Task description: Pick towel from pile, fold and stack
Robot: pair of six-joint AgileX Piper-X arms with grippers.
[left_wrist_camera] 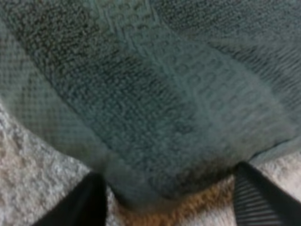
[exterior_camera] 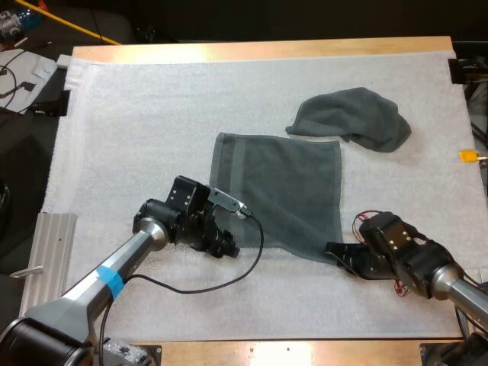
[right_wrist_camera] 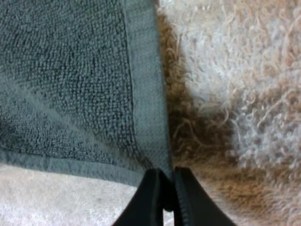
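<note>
At the near side of the mat (exterior_camera: 137, 114), found both arms low and reaching in toward the flat towel (exterior_camera: 278, 191). Spotted the left gripper (exterior_camera: 225, 245) just beside the towel's near-left corner, arm angled in from the near left, wrist pitched down. Caught its fingers (left_wrist_camera: 80, 207) spread apart, straddling that corner, not pinching it yet. Spotted the right gripper (exterior_camera: 335, 254) at the near-right corner, arm coming in from the right edge, tip aimed at the towel. Caught its fingers (right_wrist_camera: 146, 202) clamped on the hem corner, cloth pinched between them. Mid-mat, saw the flat towel spread open in a single layer, roughly square, no fold made. Farther back and to the right, noted a crumpled towel (exterior_camera: 351, 118) at the flat one's far-right corner, touching it or just short; could not tell which. Judged progress: one towel picked and laid out, fold only being set up, one corner gripped, the other pending. Judged stacking not started. Remaining: close the left fingers, fold, set the towel down as the stack base, then repeat for the crumpled one.
</note>
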